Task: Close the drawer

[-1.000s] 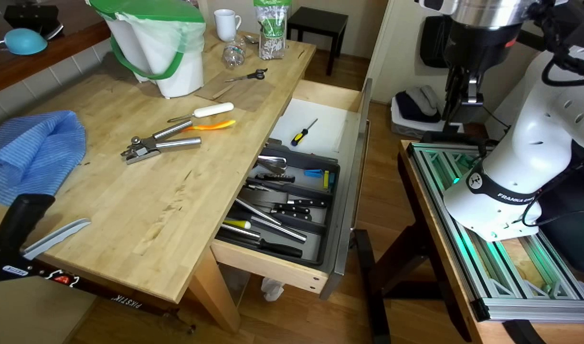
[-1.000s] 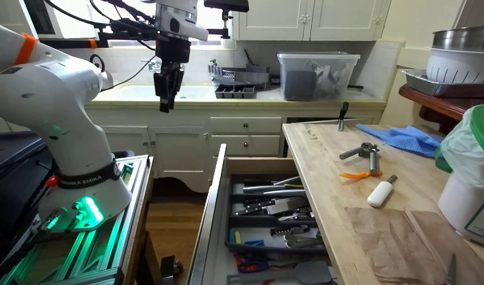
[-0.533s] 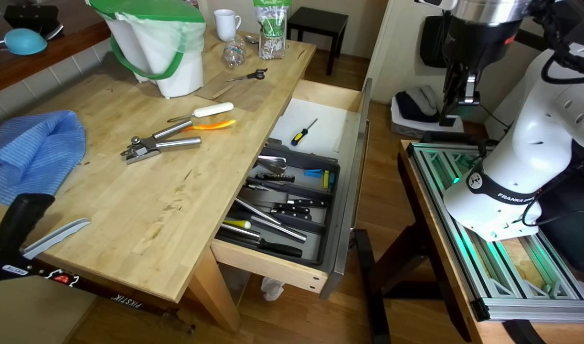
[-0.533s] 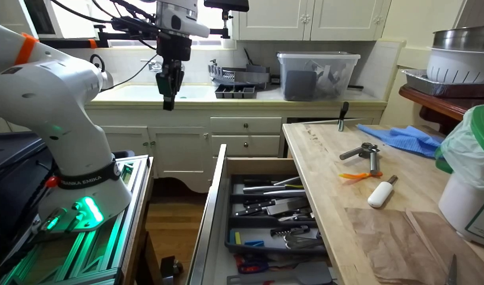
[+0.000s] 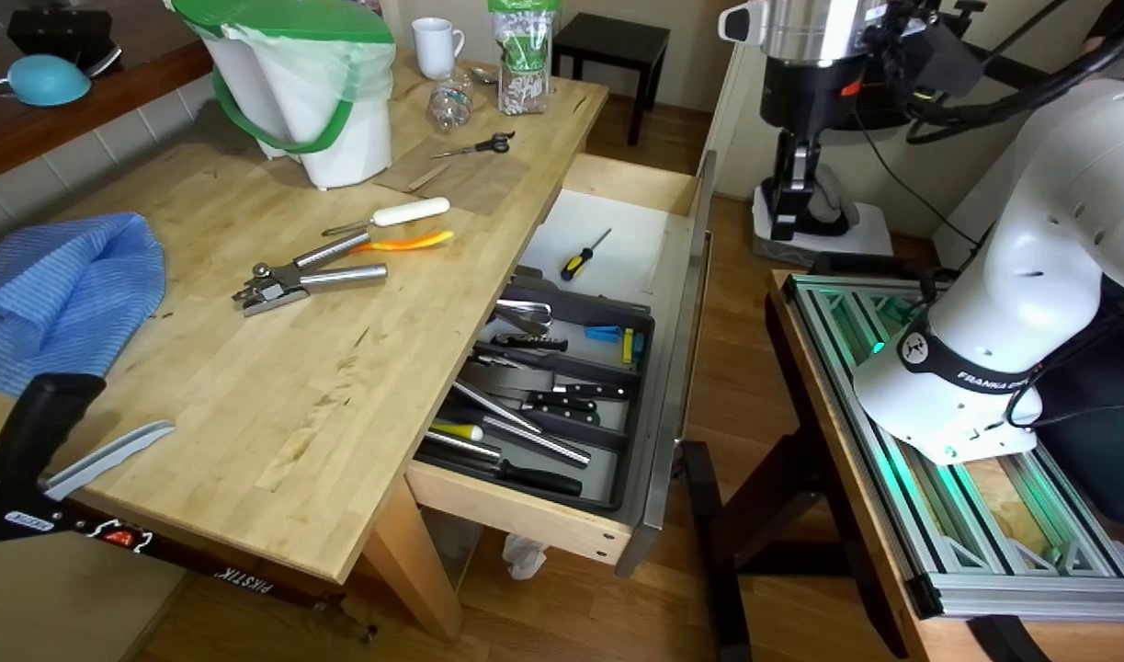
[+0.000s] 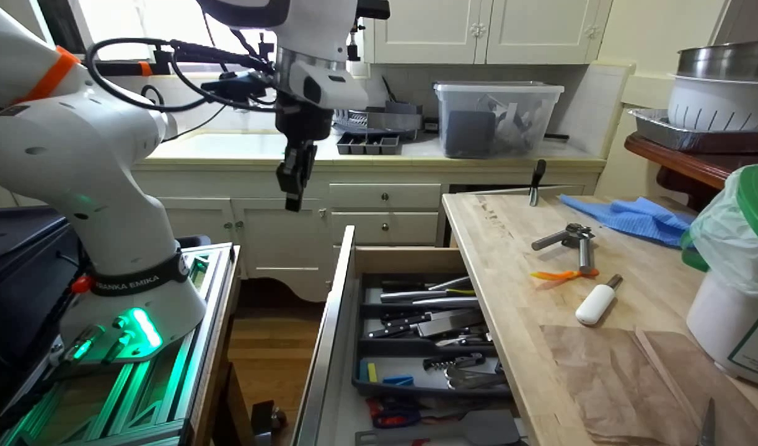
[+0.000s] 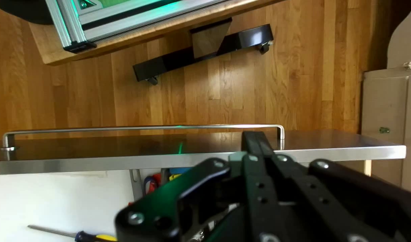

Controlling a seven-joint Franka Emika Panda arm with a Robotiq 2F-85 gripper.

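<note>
The drawer (image 5: 669,405) is pulled out from under the wooden table. Its grey metal-topped front also shows in an exterior view (image 6: 329,322) and in the wrist view (image 7: 108,164). A bar handle (image 7: 151,127) runs along the outer face of the front. Inside the drawer a dark grey tray (image 5: 637,441) holds knives and tools. My gripper (image 5: 784,225) is shut and empty, in the air above the drawer and outside its front. It also shows in an exterior view (image 6: 294,201). In the wrist view, the closed fingertips (image 7: 255,136) overlap the front near one handle end; touching is not visible.
The wooden table (image 5: 341,386) bears a can opener (image 5: 295,276), a white-handled tool (image 5: 410,211), a blue cloth (image 5: 74,285) and a white bin (image 5: 341,119). The robot's stand (image 5: 837,441) faces the drawer across a floor gap. A screwdriver (image 5: 578,262) lies in the drawer.
My gripper has moved sideways from over the robot's stand toward the drawer front, and lower in an exterior view. The drawer and its contents have not moved.
</note>
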